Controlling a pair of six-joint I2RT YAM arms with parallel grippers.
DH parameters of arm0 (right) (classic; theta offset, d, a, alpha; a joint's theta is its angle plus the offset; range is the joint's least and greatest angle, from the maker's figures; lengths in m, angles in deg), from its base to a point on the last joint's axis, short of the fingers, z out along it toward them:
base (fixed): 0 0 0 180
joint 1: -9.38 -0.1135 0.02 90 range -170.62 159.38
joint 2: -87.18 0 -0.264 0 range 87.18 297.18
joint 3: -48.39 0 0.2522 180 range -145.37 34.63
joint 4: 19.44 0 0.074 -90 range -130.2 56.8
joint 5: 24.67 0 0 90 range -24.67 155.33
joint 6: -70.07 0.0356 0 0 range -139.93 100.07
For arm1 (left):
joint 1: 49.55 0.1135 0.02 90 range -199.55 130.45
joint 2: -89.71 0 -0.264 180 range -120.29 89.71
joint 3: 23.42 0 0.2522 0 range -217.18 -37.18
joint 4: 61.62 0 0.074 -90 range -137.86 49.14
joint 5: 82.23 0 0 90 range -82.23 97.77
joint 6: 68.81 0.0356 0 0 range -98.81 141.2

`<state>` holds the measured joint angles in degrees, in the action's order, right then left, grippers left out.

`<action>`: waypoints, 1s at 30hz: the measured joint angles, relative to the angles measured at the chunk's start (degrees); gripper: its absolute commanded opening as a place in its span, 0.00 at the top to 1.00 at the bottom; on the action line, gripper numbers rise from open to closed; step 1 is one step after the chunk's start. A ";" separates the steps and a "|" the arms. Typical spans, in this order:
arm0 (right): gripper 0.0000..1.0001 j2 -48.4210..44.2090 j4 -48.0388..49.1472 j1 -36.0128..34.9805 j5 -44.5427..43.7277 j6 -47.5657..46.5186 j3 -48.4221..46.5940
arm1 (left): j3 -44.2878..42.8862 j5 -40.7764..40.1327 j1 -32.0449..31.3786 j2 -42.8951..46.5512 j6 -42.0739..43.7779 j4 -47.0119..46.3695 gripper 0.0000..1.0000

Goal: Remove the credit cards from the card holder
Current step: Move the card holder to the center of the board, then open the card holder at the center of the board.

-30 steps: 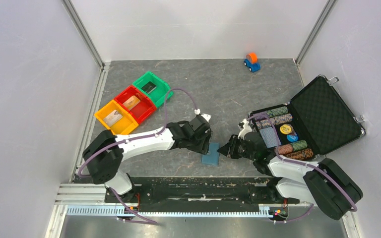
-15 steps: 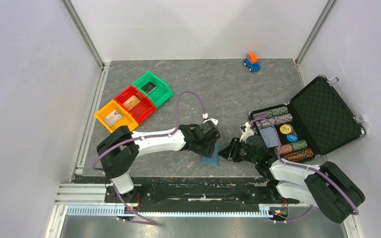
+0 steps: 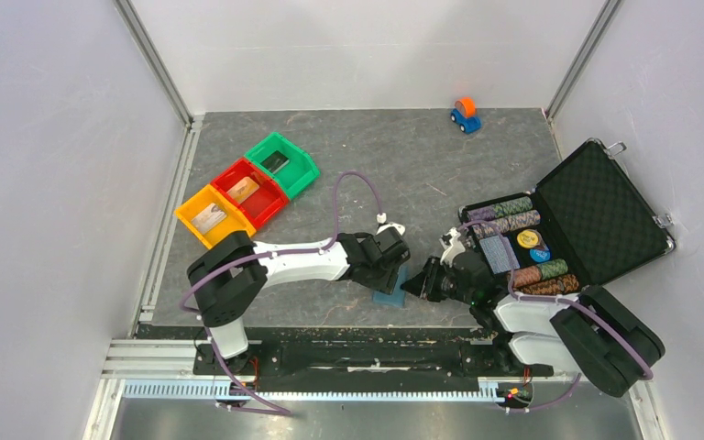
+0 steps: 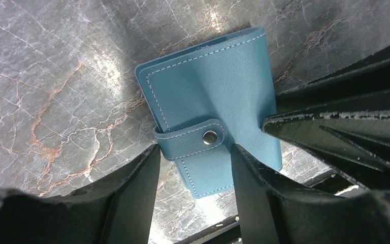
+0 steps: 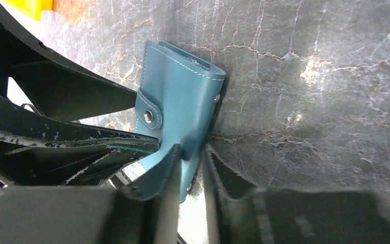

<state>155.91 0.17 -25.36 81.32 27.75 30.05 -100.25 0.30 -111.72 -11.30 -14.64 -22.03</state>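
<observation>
The card holder (image 3: 390, 292) is a slate-blue wallet lying on the table, closed, with its snap strap fastened. In the left wrist view the card holder (image 4: 213, 101) lies just below my open left gripper (image 4: 194, 152), whose fingers straddle the strap end. My left gripper (image 3: 394, 273) sits at its left side. My right gripper (image 3: 415, 282) is slightly open at the holder's right edge. The right wrist view shows the card holder's edge between my right gripper's fingers. No card shows in the holder. A whitish-grey card (image 3: 207, 217) and a tan card (image 3: 243, 190) lie in bins.
Yellow bin (image 3: 191, 203), red bin (image 3: 225, 177) and green bin (image 3: 301, 156) stand in a row at the back left. An open black case (image 3: 596, 211) with poker chips stands at the right, close to my right arm. A small toy car (image 3: 464, 115) stands at the back.
My left gripper has moved right, over the card holder. My right gripper has stayed at the holder's right edge. The holder has stayed in place.
</observation>
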 measured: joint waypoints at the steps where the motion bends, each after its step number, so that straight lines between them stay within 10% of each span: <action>1: 0.90 0.28 0.13 -0.09 0.15 0.17 0.00 | 0.00 -0.02 -0.02 -0.09 -0.02 -0.02 0.41; 30: 1.00 -8.74 -5.16 -1.88 -0.33 1.84 0.09 | -1.11 -1.62 -0.33 1.42 -0.55 0.96 0.60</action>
<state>147.17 -4.99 -27.24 81.00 29.58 30.13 -101.36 -1.32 -112.05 -9.88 -15.19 -21.07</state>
